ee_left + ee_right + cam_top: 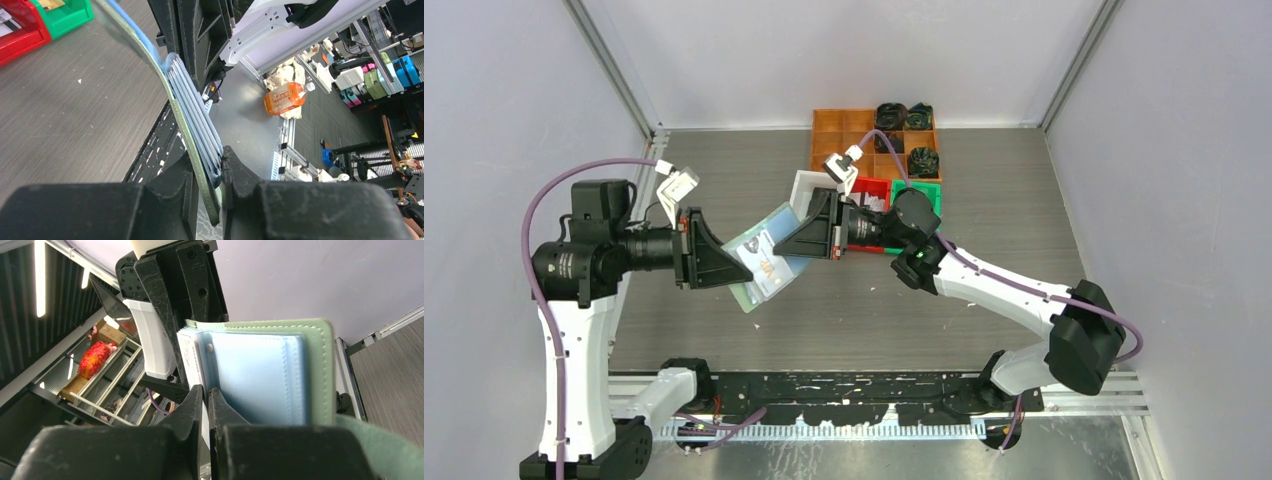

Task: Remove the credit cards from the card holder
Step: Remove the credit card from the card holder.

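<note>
top external: we see card holder [764,262] open, in the air, near-left of red bin [871,190]. left wrist: left gripper [220,162] clamped on its edge. right wrist: right gripper [205,395] narrow, pinching a pocket leaf.

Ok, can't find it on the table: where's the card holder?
Top view, left of centre: card holder in mid-air, left fingers and right fingers pinching it.

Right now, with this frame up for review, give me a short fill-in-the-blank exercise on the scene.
1. The left gripper is shut on the ___.
2. The card holder is held ___ the table, not resting on it.
3. The red bin stands between the white bin and the ___ bin.
Missing words: card holder; above; green.
</note>
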Controlling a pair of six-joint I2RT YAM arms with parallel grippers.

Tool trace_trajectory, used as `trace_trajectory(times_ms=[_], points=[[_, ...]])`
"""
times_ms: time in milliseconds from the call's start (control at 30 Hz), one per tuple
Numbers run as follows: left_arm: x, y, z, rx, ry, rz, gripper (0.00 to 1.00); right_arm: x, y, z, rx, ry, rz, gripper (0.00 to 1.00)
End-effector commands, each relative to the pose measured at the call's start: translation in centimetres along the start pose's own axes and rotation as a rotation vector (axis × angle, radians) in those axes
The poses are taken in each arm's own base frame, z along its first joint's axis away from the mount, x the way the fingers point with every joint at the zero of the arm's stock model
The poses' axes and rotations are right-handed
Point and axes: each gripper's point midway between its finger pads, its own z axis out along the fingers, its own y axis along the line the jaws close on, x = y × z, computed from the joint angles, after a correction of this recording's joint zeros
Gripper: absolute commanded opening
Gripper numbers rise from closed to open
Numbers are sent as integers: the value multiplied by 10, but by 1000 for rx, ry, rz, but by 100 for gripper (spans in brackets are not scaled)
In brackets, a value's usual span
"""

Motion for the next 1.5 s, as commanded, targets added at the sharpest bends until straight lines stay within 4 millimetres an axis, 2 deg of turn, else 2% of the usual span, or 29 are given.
trace_trajectory(times_ms=[0, 67, 133, 300, 467, 600, 867, 1033, 1133, 1300, 1400, 1467], points=[[-11, 6, 1, -6, -19, 63, 20, 1, 41, 3, -122, 18, -63, 5], [-10, 10, 3, -10, -20, 39, 34, -3, 40, 4, -115, -4, -64, 1], [-10, 14, 4, -14, -27, 6, 39, -6, 38, 7, -100, -35, -74, 1], [-13, 10, 6, 28, -45, -27, 39, -2, 20, 14, 18, -55, -104, 1], [-12, 3, 5, 43, -47, -2, 22, -6, 12, 7, 87, -103, -151, 1], [-12, 0, 4, 47, -44, 13, 17, -12, 8, -2, 150, -147, -186, 1], [-8, -5, 4, 80, -38, -9, 34, -18, 2, -9, 186, -206, -193, 1], [-5, -7, 4, 80, -44, 1, 36, -21, -2, -9, 199, -228, -187, 1], [-3, -3, 4, 66, -46, -8, 30, -21, -1, -8, 197, -232, -186, 1], [-3, 2, 5, 47, -46, 1, 9, -11, 5, -1, 154, -174, -167, 2], [-5, 1, 4, 46, -42, 12, 4, -5, 12, 4, 103, -124, -142, 18], [-7, 0, 4, 42, -40, 18, 3, -2, 16, 9, 73, -97, -125, 23]])
